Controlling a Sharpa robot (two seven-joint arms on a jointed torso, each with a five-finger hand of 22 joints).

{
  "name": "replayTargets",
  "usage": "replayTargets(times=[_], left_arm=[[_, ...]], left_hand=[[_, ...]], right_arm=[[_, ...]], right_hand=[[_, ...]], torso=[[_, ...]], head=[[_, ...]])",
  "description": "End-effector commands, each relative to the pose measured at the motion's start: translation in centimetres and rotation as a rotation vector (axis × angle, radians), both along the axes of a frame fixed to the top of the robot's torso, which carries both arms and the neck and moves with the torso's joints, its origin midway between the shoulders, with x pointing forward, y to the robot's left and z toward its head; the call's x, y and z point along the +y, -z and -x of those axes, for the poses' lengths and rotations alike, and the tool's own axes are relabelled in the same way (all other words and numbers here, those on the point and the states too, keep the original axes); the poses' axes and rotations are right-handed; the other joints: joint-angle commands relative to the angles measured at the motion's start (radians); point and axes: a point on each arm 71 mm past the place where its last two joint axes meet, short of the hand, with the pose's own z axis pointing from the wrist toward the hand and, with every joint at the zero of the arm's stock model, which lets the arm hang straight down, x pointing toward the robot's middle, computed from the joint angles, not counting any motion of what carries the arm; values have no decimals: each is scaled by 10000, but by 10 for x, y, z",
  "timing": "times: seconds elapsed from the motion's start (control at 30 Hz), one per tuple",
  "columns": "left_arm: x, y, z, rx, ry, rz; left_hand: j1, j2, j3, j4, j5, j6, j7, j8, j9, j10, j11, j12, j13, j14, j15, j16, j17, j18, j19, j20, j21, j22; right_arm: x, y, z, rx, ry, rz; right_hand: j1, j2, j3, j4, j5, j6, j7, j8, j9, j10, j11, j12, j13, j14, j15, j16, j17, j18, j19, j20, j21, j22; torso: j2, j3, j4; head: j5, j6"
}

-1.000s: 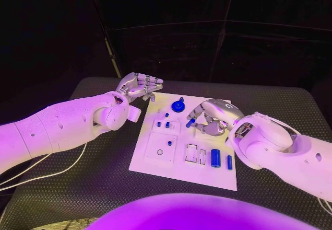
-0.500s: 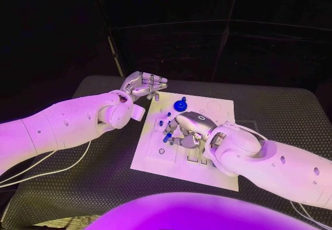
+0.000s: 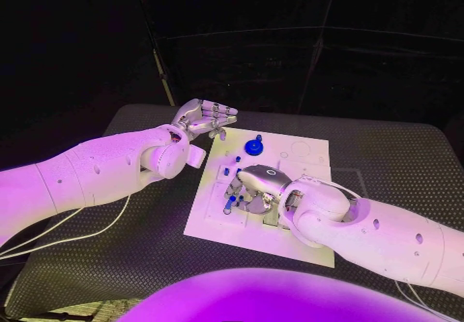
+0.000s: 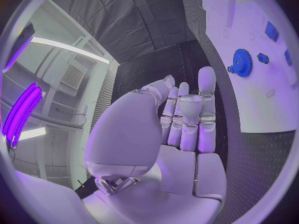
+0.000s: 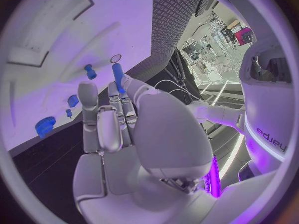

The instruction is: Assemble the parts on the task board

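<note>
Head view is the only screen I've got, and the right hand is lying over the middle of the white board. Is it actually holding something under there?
Observer: Yes. In the right wrist view the right hand holds a slim blue rod at its fingertips, over the task board.
Operator: And the other hand, off the board's corner, has it got a piece too?
Observer: No. In the left wrist view the left hand has a bare palm, its fingers stretched out side by side with nothing between them.
</note>
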Motion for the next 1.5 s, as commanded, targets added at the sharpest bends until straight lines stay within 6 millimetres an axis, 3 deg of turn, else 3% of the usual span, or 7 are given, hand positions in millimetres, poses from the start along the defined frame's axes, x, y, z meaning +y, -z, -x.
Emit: replayTargets(times=[0.03, 0.23, 0.9, 1.0, 1.2, 1.5], left_arm=[[-2, -2, 0, -16, 115, 122], [-2, -2, 0, -15, 127, 128], [-2, -2, 0, -12, 117, 120], [-1, -2, 0, -12, 113, 117], [-1, -2, 0, -10, 110, 114], [-1, -2, 0, 1, 113, 110]], left_hand=[[-20, 79, -21, -25, -27, -25, 24, 5, 0, -91, 0, 36, -15, -80, -8, -54, -9, 197, -75, -24, -56, -9], [-20, 79, -21, -25, -27, -25, 24, 5, 0, -91, 0, 36, -15, -80, -8, -54, -9, 197, -75, -24, -56, -9], [-20, 79, -21, -25, -27, -25, 24, 5, 0, -91, 0, 36, -15, -80, -8, -54, -9, 197, -75, -24, -56, -9], [-18, 85, -24, -33, -26, -31, 22, 6, 0, -105, -2, 47, -14, -84, -9, -49, -10, 199, -78, -23, -65, -13], [-18, 85, -24, -33, -26, -31, 22, 6, 0, -105, -2, 47, -14, -84, -9, -49, -10, 199, -78, -23, -65, -13], [-18, 85, -24, -33, -26, -31, 22, 6, 0, -105, -2, 47, -14, -84, -9, -49, -10, 199, -78, -23, -65, -13]], right_arm=[[2, 2, 1, -109, -137, 415], [6, 5, 1, -93, -159, 445], [11, 13, 3, -45, -252, 939], [11, 17, 5, 13, -309, 1141], [13, 21, 6, 134, -371, 1243], [14, 19, 6, -77, -239, 819]], right_hand=[[-72, 2, 80, 7, 66, 49, 6, -44, 1, 47, -21, -46, 11, 358, -48, -15, -18, -133, -39, -1, -18, -3], [-77, 3, 82, 8, 67, 50, 6, -45, 1, 48, -21, -47, 12, 357, -48, -19, -26, -134, -37, -1, -15, 2], [-198, -18, 87, 9, 63, 48, 4, -61, 1, 48, -20, -87, 12, 347, -42, -37, -65, -122, -85, 8, -41, -54], [-390, -110, 70, 41, 65, -144, 64, -176, -31, -171, 43, -254, -21, 320, 9, -87, -160, -109, -177, 37, -108, -174], [-732, -423, 45, 28, 131, -903, 339, -290, -58, -1242, 388, -800, -39, 259, 281, -189, -373, -82, -350, 262, -258, -424], [-876, -538, -89, -64, 146, -1345, 333, -276, -44, -1690, 447, -827, -18, 224, 339, -213, -453, -19, -493, 357, -402, -683]], torso=[[5, 2, -8], [-4, -11, 8], [-2, -3, -2], [0, -4, -6], [2, -4, 0], [-12, -5, 0]], head=[[20, -10], [11, -10], [47, -10], [60, -10], [57, -10], [73, -10]])
